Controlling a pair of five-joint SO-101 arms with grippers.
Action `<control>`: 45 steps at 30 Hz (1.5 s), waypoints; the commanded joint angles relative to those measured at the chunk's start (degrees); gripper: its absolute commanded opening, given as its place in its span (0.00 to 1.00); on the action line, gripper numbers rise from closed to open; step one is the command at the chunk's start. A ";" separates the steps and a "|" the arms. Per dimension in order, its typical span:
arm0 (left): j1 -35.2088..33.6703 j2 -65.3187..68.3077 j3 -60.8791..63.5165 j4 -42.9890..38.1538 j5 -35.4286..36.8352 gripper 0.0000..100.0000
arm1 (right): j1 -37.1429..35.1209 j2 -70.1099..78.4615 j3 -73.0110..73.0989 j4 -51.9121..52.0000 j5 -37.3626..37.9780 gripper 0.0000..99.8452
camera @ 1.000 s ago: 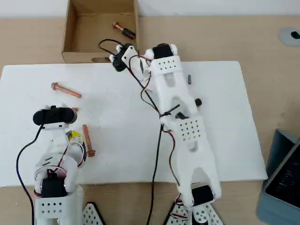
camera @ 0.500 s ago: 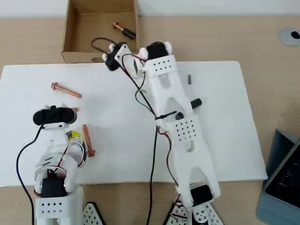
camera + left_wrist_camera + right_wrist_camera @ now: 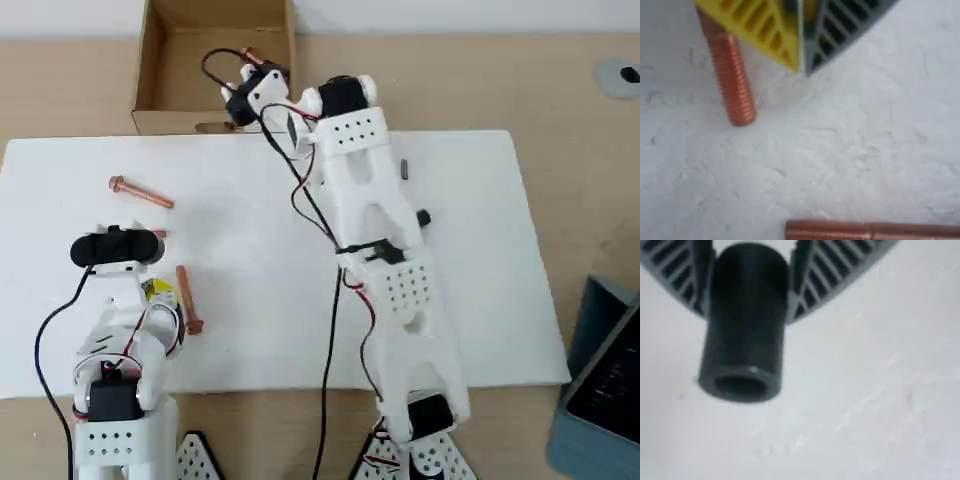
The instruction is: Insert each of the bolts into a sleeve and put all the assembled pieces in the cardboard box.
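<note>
Found the right arm (image 3: 385, 260) stretched almost full length from the near edge of the table (image 3: 560, 90) across the white mat (image 3: 230, 260), wrist end up at the near wall of the cardboard box (image 3: 142, 80), close to the corner on that arm's side. Saw in its wrist view the right gripper (image 3: 747, 290) clamped on a black sleeve (image 3: 742, 340), a finger on each side, the sleeve's open end poking out beyond the fingertips above a white surface.

Found the left arm (image 3: 120, 370) folded back on itself at the near corner of the mat on its own side. Saw the left gripper (image 3: 801, 60) with yellow and grey fingers pressed together, nothing between them, tips close to the mat. Noted a copper bolt (image 3: 730, 85) just beside the yellow finger, upper part hidden behind it, and a second bolt (image 3: 870, 230) flat on the mat a little apart.

Spotted in the high view a long bolt (image 3: 140, 192) farther out on the left arm's side of the mat, one assembled piece (image 3: 272, 68) already inside the box, and a spare sleeve (image 3: 404, 169) on the mat just beside the outstretched arm.
</note>
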 commanded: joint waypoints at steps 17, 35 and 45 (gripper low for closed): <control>-0.26 -0.66 -0.18 0.00 -0.62 0.00 | 0.04 -49.36 41.10 1.41 -14.95 0.01; -0.70 -0.48 -1.23 0.35 -0.18 0.00 | 17.36 -83.65 80.48 -8.53 -38.07 0.01; -0.35 3.21 -15.91 5.54 3.16 0.00 | 21.93 -92.97 97.36 -14.51 -38.77 0.01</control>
